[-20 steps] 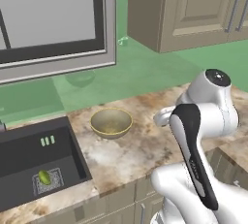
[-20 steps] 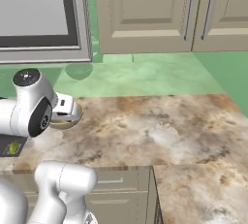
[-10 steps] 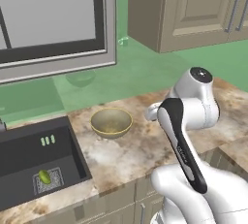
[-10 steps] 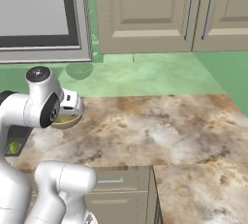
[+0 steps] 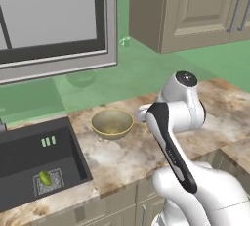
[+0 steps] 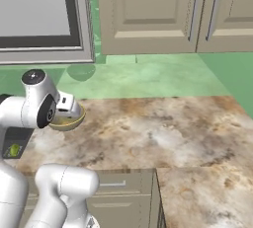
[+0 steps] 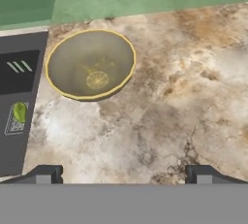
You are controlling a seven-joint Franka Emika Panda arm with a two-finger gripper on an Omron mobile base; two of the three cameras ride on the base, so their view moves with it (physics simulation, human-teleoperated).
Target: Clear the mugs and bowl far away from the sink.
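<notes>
The tan-olive bowl with a yellow rim stands upright on the marbled counter, just right of the dark sink. In the hand view the bowl lies ahead and left of my gripper. The jaws stand wide open with nothing between them, over bare counter short of the bowl. The white hand hovers close to the bowl's right side. It overlaps the bowl in the right base view. A small bright green fruit or vegetable rests on the grey rack insert down in the sink.
The marbled counter runs far to the right and turns toward me at the right end. A window sits over the sink, and beige wall cabinets hang above the green backsplash. Drawer fronts face the counter's near edge.
The arm has swung left along the counter, bringing the hand from the right up close to the bowl. The bowl and the base have not moved. The jaws stay open.
</notes>
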